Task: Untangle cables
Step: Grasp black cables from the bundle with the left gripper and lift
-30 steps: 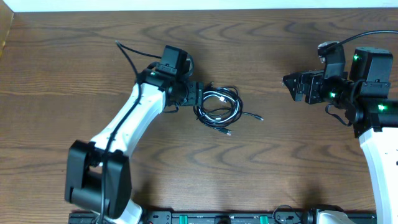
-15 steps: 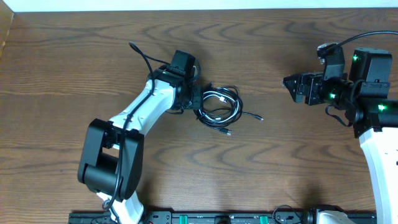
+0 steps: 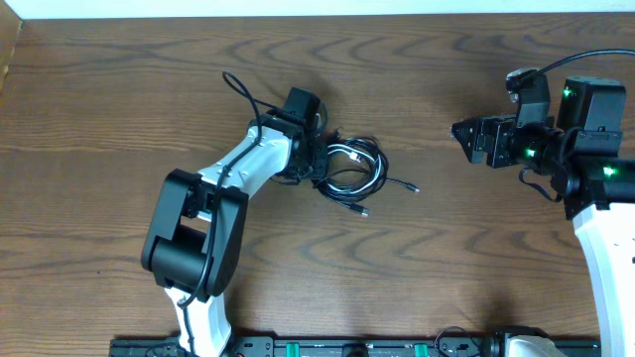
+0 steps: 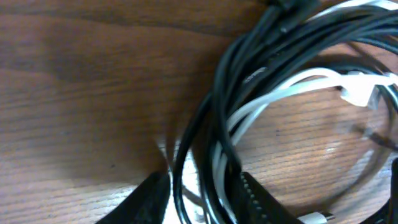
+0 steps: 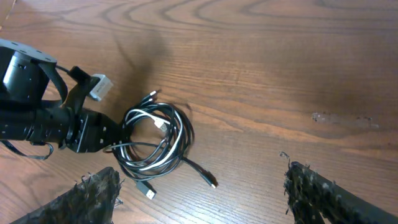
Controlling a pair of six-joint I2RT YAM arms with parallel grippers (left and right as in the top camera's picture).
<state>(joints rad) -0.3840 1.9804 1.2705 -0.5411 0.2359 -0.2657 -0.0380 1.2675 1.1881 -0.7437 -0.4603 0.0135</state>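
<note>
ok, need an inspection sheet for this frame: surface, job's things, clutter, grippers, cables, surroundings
surface: dark wood table, bare grain.
job's things: cable tangle, black and white strands coiled together mid-table; one black plug end trails right.
clutter: nothing seen.
grippers: left gripper at the coil's left edge, fingers either side of several strands, clamp not confirmable; right gripper open, empty, well right of the coil.
cables: left arm's cord loops above its wrist; right arm's cord runs off the right edge.
surroundings: white strip along the far edge; black rail at the near edge.
</note>
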